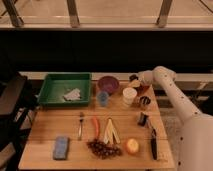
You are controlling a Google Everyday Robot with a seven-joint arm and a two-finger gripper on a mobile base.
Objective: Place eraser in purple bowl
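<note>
End effector (134, 79) hangs just right of purple bowl (108, 84) above table (55, 125); its grip cannot be told, and the eraser's long axis runs front to back.

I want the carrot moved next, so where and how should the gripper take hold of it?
Grip the carrot across its narrow width at mid-length, coming straight down from above. It lies flat with its long axis running front to back, and the fork and banana lie close alongside. The gripper hovers just right of the purple bowl.
</note>
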